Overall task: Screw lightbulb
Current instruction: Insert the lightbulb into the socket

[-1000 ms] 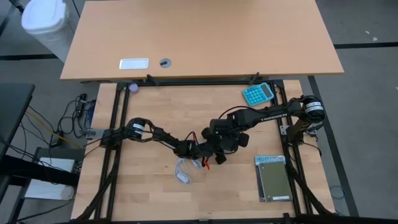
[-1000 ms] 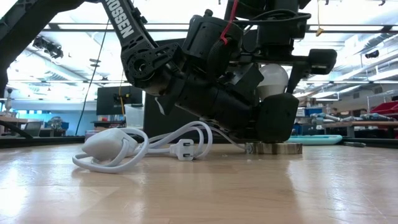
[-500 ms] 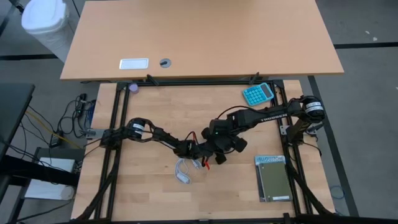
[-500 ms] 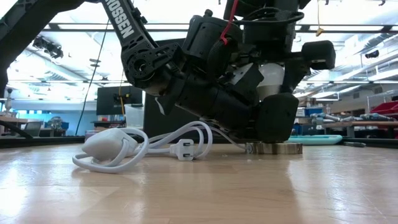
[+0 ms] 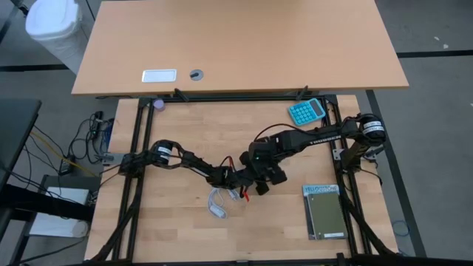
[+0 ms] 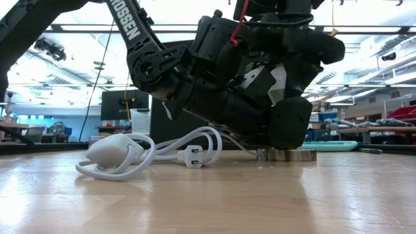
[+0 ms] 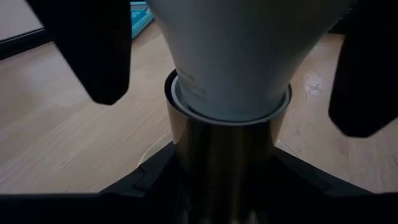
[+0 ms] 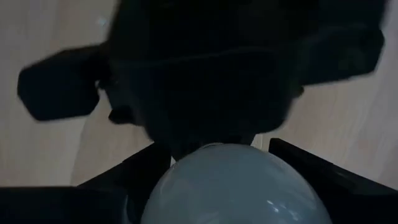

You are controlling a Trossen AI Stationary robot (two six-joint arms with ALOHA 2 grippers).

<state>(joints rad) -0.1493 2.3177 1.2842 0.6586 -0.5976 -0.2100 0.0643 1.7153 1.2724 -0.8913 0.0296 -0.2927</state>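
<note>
At the near middle of the pale wooden table (image 5: 177, 229), just behind the loosely coiled white power cable (image 5: 218, 203), your two arms meet. The left gripper (image 5: 235, 179) is clamped on the dark metal socket barrel (image 7: 221, 168), holding it steady and upright. The small white pear-shaped lightbulb (image 7: 242, 56) sits base-down in that barrel, with its neck at the rim. Over the bulb's crown hangs the right gripper (image 5: 264, 171). It has swung round the bulb's axis during the past second. You cannot tell whether it is pressing on the glass or has let go. That swing looks like one screwing stroke or a reset for the next, so threading seems to be underway, not finished. Farther off, a teal calculator (image 5: 306, 111) lies untouched.
</note>
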